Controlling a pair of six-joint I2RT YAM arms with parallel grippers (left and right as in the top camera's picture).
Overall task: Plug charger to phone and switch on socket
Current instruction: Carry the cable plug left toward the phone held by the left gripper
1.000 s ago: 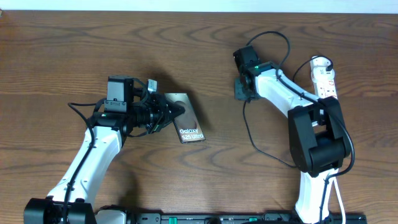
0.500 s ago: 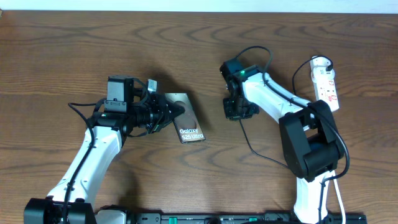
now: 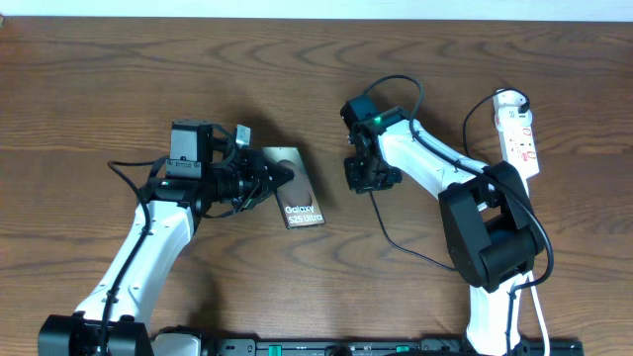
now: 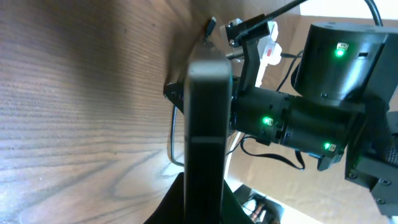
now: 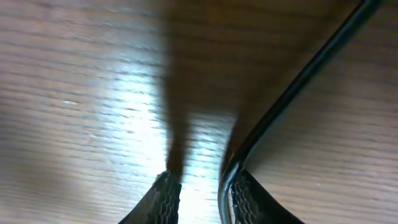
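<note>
Since a second ago the right pincer (image 3: 366, 178) has slid left across the brown wooden bench (image 3: 99, 79) toward the middle. It's dragged the long thin black charger cable (image 5: 298, 84) along with it, and its jaws have eased apart. Right now the charger cable runs between the ribbed fingers (image 5: 163, 196) and lies against one pad, with a clear gap to the other, so it's released rather than pinched. From there it trails off toward the near edge by the right arm's base.

Just left of that pincer, not touching it, is the dark grey rectangular phone (image 3: 300, 203) with white Galaxy lettering, a bit left of the bench's centre. The left pincer (image 3: 275, 180) is clenched on the phone's far-left end, same as before, and the wrist view shows the slab edge-on between its fingers.

The white elongated power strip (image 3: 519, 133) with red marks lies well apart, over toward the far right corner.
</note>
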